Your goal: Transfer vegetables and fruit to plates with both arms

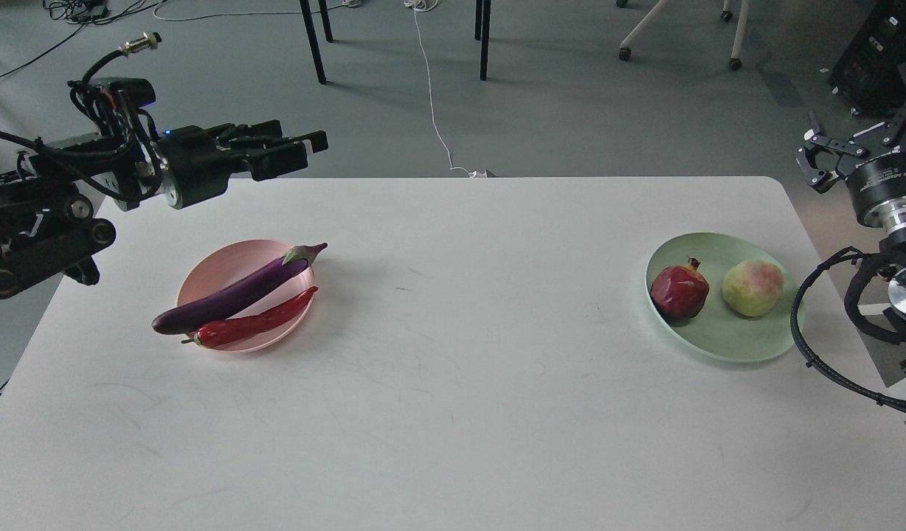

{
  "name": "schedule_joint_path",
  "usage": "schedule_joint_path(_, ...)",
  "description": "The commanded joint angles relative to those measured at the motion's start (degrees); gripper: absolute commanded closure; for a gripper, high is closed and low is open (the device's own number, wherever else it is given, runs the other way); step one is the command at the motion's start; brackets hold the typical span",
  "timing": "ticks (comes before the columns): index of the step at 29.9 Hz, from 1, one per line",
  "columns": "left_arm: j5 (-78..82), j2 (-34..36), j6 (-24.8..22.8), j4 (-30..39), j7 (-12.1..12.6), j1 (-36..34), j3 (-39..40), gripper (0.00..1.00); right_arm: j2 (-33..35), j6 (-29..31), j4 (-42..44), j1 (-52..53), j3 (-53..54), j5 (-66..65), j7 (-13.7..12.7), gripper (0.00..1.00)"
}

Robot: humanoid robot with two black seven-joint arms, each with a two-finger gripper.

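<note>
The purple eggplant (235, 295) and the red chili (254, 324) lie side by side on the pink plate (217, 267) at the table's left. The pomegranate (679, 291) and the yellow-green peach (752, 287) sit on the mint green plate (726, 341) at the right. My left gripper (309, 149) is open and empty, raised above the table's far left edge, well clear of the pink plate, with its fingers pointing right. My right gripper (859, 118) is open and empty, up beyond the table's right edge, behind the green plate.
The white table (453, 413) bears nothing else. On the floor beyond it are black chair legs (484, 40), a white cable (432, 96) and wheeled furniture feet (733, 63). My right arm's black cable (800, 332) loops beside the green plate.
</note>
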State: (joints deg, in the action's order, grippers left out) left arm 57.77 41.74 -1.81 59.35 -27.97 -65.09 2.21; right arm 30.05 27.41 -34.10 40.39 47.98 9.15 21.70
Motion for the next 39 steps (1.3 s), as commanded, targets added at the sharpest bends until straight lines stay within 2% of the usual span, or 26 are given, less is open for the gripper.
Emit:
schedule_joint_path(1, -11.9, -1.7, -2.2, 0.0, 0.0, 0.0, 2.2, 0.02, 0.0, -0.3, 0.5, 1.9, 0.0, 0.0, -0.1, 0.01)
schedule_joint_path(5, -25.8, -5.0, -2.8, -3.1, 0.0, 0.5, 5.7, 0.02, 0.1, -0.3, 0.8, 2.1, 0.0, 0.0, -0.8, 0.01)
schedule_joint_path(11, -37.5, -14.5, -2.8, -14.7, 0.0, 1.9, 6.1, 0.02, -0.5, -0.3, 1.6, 2.1, 1.8, 0.1, -3.9, 0.02)
schedule_joint_path(14, -45.8, -16.9, -2.9, -18.4, 0.0, 3.1, 10.3, 0.02, -0.9, 0.0, 1.7, 1.9, 2.6, 0.2, -6.1, 0.02)
schedule_joint_path(18, -49.7, -17.2, -3.6, -18.9, 0.0, 4.0, 13.3, 0.02, -1.2, -0.2, 2.0, 2.0, 2.6, 0.2, -6.4, 0.02)
schedule_joint_path(19, -58.1, -17.5, -10.9, -19.1, 2.5, 8.2, 22.7, 0.02, -3.7, -0.3, 4.3, 4.7, 2.7, 0.2, -6.5, 0.02)
schedule_joint_path(22, -61.6, -17.7, -15.1, -19.1, 5.4, 10.8, 29.9, 0.02, -4.1, -0.7, 4.8, 6.1, 2.8, 0.2, -6.5, 0.02)
schedule_joint_path(24, -61.6, -17.7, -15.2, -19.1, 5.4, 10.9, 30.0, 0.02, -4.1, -0.7, 4.8, 6.1, 2.8, 0.2, -6.5, 0.02)
schedule_joint_path(25, -65.0, -18.5, -15.6, -19.0, 6.6, 13.3, 37.0, 0.02, -4.2, -0.8, 4.8, 6.5, 2.7, 0.2, -6.4, 0.02)
schedule_joint_path(29, -67.7, -18.5, -15.8, -19.0, 9.1, 15.8, 41.7, 0.02, -4.2, -0.6, 4.8, 6.5, 3.3, 0.2, -5.8, 0.02)
schedule_joint_path(39, -67.7, -18.4, -15.8, -18.8, 9.2, 18.7, 41.9, 0.02, -4.1, -0.3, 4.8, 5.8, 2.4, 0.0, -5.8, 0.01)
